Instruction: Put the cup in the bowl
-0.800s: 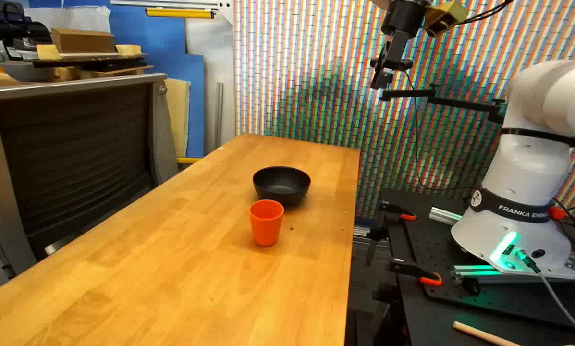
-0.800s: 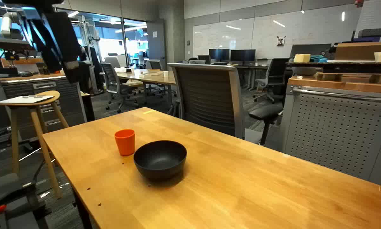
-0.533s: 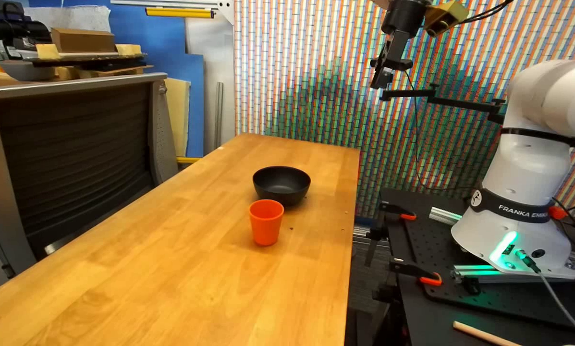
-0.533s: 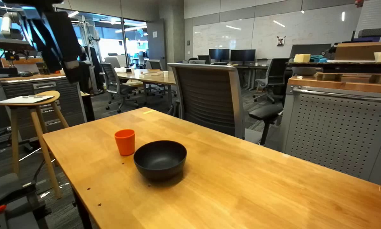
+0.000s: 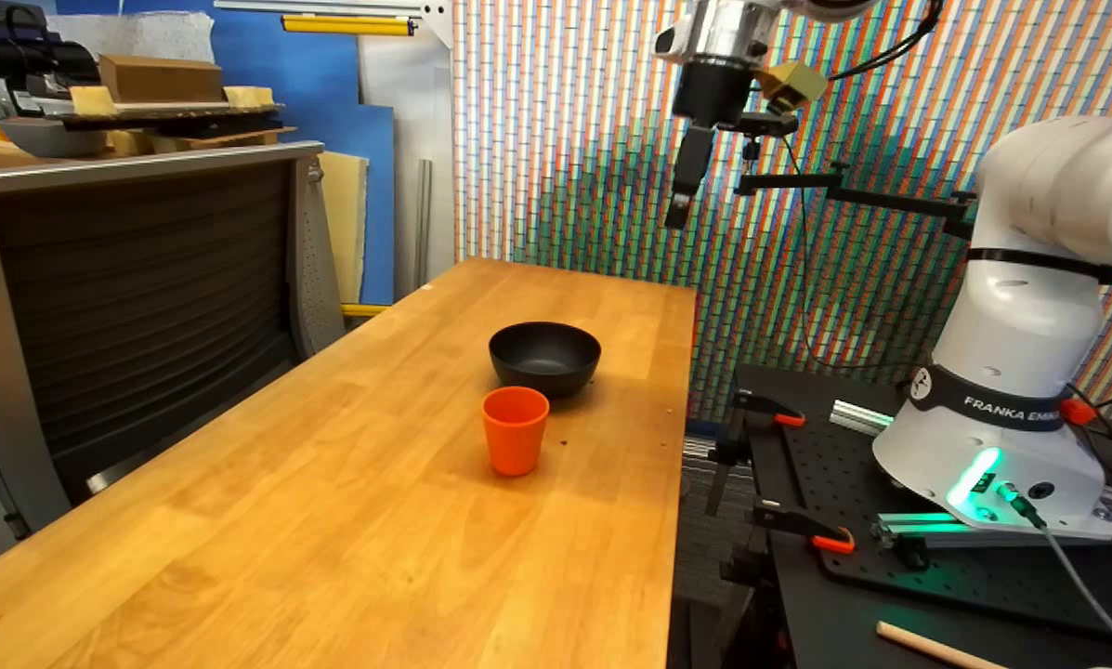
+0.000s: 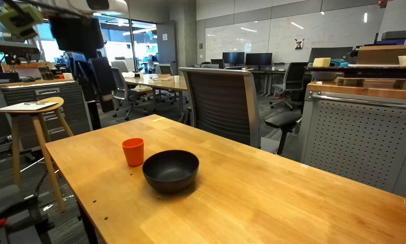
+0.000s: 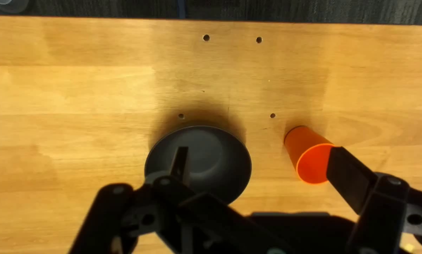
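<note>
The orange-red cup (image 5: 516, 441) stands upright on the wooden table, and it also shows in an exterior view (image 6: 134, 154). The round black bowl (image 5: 546, 381) sits close beside the cup and looks empty; its wall also shows in an exterior view (image 6: 170, 184). My gripper (image 5: 678, 216) is high above the table, apart from both things; it also shows in an exterior view (image 6: 104, 105). In the wrist view my gripper (image 7: 257, 158) is open with nothing between its fingers. There the left finger overlaps the bowl (image 7: 244, 165) and the right fingertip hides part of the cup's rim (image 7: 304, 146).
The wooden table (image 5: 407, 520) has a few small holes near its edge. A black office chair (image 6: 223, 105) stands along its far side. The robot's base with clamps (image 5: 802, 520) is beside the table. A wooden stool (image 6: 52, 101) stands off the table.
My gripper has moved lower and further over the table, leftward in one exterior picture and rightward in the other. The cup and the bowl have not moved.
</note>
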Controlling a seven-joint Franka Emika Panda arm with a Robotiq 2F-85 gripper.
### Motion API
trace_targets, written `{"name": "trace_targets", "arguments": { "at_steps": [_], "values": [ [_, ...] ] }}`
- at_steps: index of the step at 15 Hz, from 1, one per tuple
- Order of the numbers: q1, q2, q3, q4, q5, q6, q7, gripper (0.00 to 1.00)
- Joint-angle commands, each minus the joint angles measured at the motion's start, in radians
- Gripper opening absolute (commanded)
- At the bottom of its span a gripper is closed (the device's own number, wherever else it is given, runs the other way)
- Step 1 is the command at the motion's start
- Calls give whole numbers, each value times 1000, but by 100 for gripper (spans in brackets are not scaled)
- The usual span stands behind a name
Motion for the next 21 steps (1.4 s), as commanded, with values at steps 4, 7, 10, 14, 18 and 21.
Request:
{"name": "trace_targets", "arguments": {
  "at_steps": [4, 7, 10, 14, 18, 21],
  "values": [
    [45, 443, 172, 175, 3, 180, 196, 100],
    [40, 629, 213, 289, -53, 204, 274, 100],
    [56, 775, 211, 407, -114, 189, 334, 100],
    [83, 921, 192, 529, -135, 169, 357, 100],
    [86, 1007, 204, 606, -59, 117, 317, 100],
    [93, 1031, 200, 617, -34, 79, 334, 100]
  ]
}}
